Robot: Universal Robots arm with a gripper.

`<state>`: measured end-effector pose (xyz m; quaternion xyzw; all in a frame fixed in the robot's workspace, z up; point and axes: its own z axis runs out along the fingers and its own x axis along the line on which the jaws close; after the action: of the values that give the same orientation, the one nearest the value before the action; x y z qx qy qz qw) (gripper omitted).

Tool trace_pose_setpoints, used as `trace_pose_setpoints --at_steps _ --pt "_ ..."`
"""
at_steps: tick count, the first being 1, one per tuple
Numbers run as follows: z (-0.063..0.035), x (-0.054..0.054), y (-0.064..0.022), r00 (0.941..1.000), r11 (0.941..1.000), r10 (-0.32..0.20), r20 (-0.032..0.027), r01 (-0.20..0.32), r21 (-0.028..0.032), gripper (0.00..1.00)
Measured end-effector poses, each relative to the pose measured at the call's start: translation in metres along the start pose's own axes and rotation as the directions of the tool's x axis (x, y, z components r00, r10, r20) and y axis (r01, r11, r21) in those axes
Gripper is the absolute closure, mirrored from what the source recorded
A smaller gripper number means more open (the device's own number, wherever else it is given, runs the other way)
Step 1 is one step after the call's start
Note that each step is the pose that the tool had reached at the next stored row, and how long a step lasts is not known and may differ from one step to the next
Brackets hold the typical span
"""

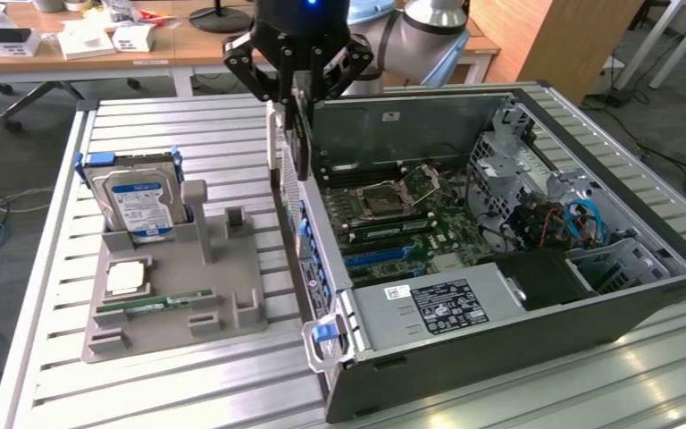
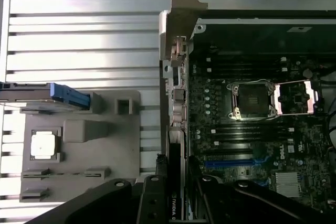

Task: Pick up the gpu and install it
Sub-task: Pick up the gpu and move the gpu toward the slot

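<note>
The gripper (image 1: 301,85), clamped on the gpu (image 1: 304,147), holds it upright at 10 o'clock from the motherboard (image 1: 409,214); a clean install likely needs square alignment over the slot (image 1: 381,256).

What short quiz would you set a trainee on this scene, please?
1. True or false: the gripper holds the gpu upright beside the open computer case.
2. Where does the hard drive stand? A) in the grey holder B) inside the computer case C) in the gripper
3. Fill in: the lid of the motherboard's CPU socket is ___.
Key: 1 true; 2 A; 3 open.
</note>
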<state>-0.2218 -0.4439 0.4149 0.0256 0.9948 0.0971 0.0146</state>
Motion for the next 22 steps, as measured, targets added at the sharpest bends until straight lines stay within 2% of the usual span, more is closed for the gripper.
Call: trace_pose_setpoints --at_steps 13,22 --pt "0.0019 -0.055 0.0027 1.0 1.0 0.0 -0.0012 0.0 0.0 0.74" --pt "0.0031 -0.091 0.0044 1.0 1.0 0.001 -0.0062 -0.001 0.0003 0.74"
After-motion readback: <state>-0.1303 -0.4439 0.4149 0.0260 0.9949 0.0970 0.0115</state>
